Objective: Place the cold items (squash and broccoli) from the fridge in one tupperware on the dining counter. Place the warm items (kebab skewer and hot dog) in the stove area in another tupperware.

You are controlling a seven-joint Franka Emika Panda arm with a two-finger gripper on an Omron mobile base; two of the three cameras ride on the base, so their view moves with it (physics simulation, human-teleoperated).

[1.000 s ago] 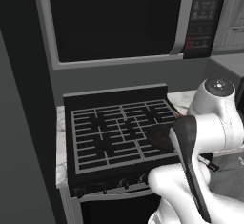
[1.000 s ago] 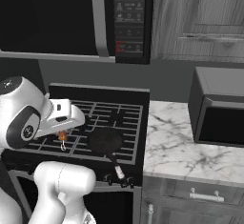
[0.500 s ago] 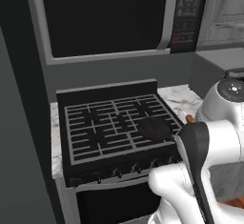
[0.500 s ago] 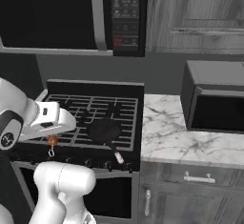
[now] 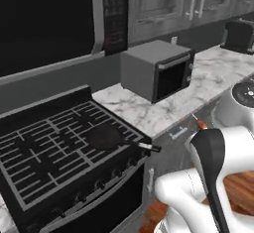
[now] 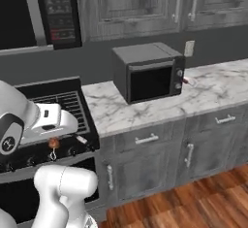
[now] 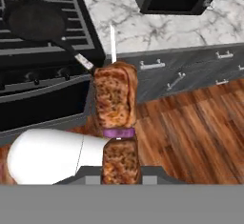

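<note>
gripper (image 7: 120, 173): i see it in hand view, fingers closed narrow on the skewer, tips mostly hidden behind the meat. in right base view the white hand is low at left, in front of the stove edge.
skewer (image 7: 115, 101): held in the gripper, runs up from the fingers; two brown meat chunks w/ a purple slice between, thin pale stick comes out at the far end. it hangs over the wood floor and the cabinet fronts, not over the counter. in right base view a small red-brown bit (image 6: 54, 143) shows under the hand. in left base view a small orange tip (image 5: 201, 123) shows beside the arm.
pan (image 7: 38, 21): dark, sits on the stove grates, handle points toward the stove front edge. in left base view it is at the right front part of the grates (image 5: 105, 137).
stove (image 5: 47, 156): black, grates on top, knobs along the front, oven door below.
counter (image 6: 140, 105): white marble, just right of the stove, grey drawers and doors under it.
small oven (image 6: 147, 72): dark box, stands on the counter near the wall, door shut.
microwave (image 5: 54, 21): above the stove, panel w/ buttons on its right side.
toaster (image 5: 238, 35): dark, far at the right on the counter in left base view, too small to tell more.
floor (image 7: 190, 137): brown wood planks.
</note>
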